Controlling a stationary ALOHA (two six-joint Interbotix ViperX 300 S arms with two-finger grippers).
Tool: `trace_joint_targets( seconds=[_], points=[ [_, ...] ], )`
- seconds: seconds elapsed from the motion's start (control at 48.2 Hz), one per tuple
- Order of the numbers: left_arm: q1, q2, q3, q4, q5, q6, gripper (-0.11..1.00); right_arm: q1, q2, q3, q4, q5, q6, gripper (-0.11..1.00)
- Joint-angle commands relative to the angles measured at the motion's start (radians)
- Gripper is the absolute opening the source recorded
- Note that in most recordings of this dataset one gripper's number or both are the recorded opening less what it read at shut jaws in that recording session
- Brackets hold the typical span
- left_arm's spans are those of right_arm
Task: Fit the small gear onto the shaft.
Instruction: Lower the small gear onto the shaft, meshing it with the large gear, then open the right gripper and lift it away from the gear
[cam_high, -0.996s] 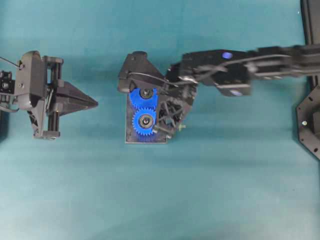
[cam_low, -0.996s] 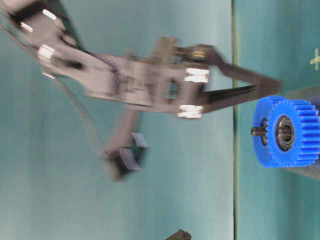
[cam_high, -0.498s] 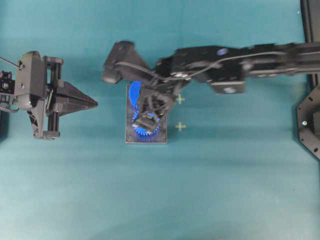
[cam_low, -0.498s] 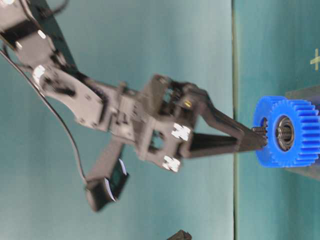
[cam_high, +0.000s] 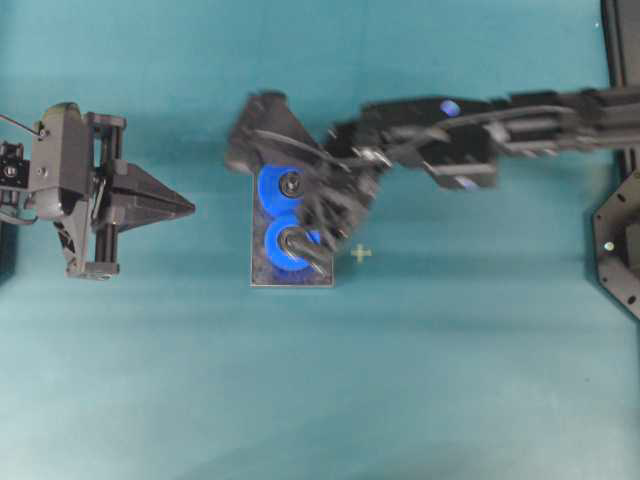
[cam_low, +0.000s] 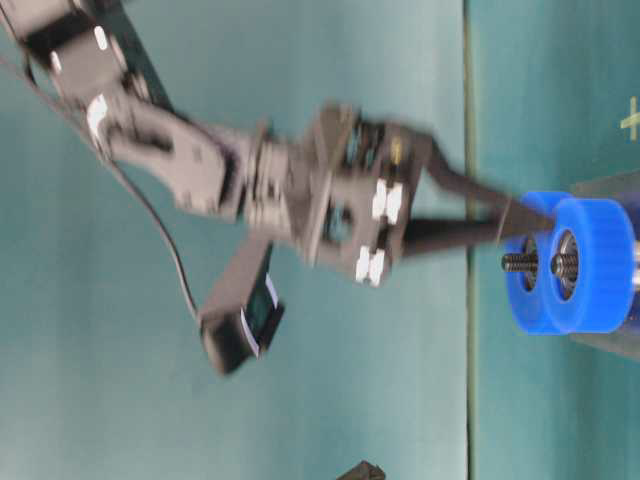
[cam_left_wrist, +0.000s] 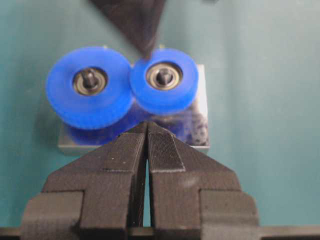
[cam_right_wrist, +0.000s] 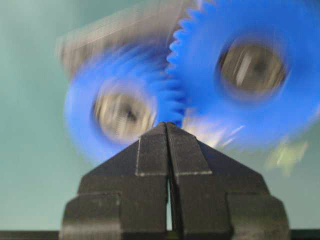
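Two blue gears sit side by side on the dark plate, their teeth smeared by blur. In the left wrist view the small gear is on the shaft, touching the bigger gear. The right gripper is squeezed closed and holds nothing; its tips are right at the gears. From overhead, the arm hides part of the gears. The left gripper is closed too, empty, well apart from the plate.

surface: teal tabletop | backdrop: teal | lighting: even
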Motion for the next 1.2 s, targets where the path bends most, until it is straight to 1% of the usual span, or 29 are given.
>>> trace_joint_targets(
  seconds=[0.0,0.083,0.208,0.332,0.457,0.56,0.685,0.809,0.934,1.017,1.121,1.183],
  points=[
    [0.000,-0.008,-0.008,0.003,-0.009,-0.002,0.00,0.015,-0.078,0.023,0.005,0.000,0.032,-0.01],
    [0.000,-0.008,-0.006,0.003,-0.009,-0.002,0.00,0.014,-0.117,0.031,0.005,-0.008,0.044,-0.01],
    [0.000,-0.008,-0.008,0.003,-0.009,-0.002,0.00,-0.002,-0.117,-0.002,0.002,-0.054,0.037,-0.01],
    [-0.002,-0.008,-0.009,0.003,-0.008,-0.002,0.00,-0.020,-0.067,-0.054,0.002,-0.084,0.025,-0.01],
    [0.000,-0.008,-0.009,0.003,-0.009,-0.002,0.00,-0.026,0.009,-0.123,0.002,-0.089,-0.014,-0.01],
    [0.000,-0.009,-0.009,0.003,-0.009,-0.002,0.00,-0.029,0.064,-0.178,0.002,-0.078,-0.034,-0.01],
    [0.000,-0.008,-0.009,0.003,-0.009,-0.002,0.00,-0.032,0.098,-0.192,0.002,-0.037,-0.044,-0.01],
    [0.000,-0.008,-0.009,0.003,-0.009,-0.002,0.00,-0.028,0.092,-0.153,0.002,-0.003,-0.044,-0.01],
    [0.000,-0.008,-0.008,0.003,-0.009,-0.002,0.00,-0.017,0.054,-0.094,0.005,0.000,-0.037,-0.01],
    [0.000,-0.009,-0.006,0.003,-0.008,-0.002,0.00,-0.008,0.014,-0.041,0.011,0.002,-0.028,-0.01],
    [0.000,-0.009,-0.006,0.003,-0.009,-0.002,0.00,0.011,-0.060,0.034,0.038,0.009,-0.015,-0.01],
    [-0.002,-0.008,-0.006,0.003,-0.009,-0.002,0.00,0.018,-0.107,0.077,0.041,0.005,-0.012,-0.01]
  ],
)
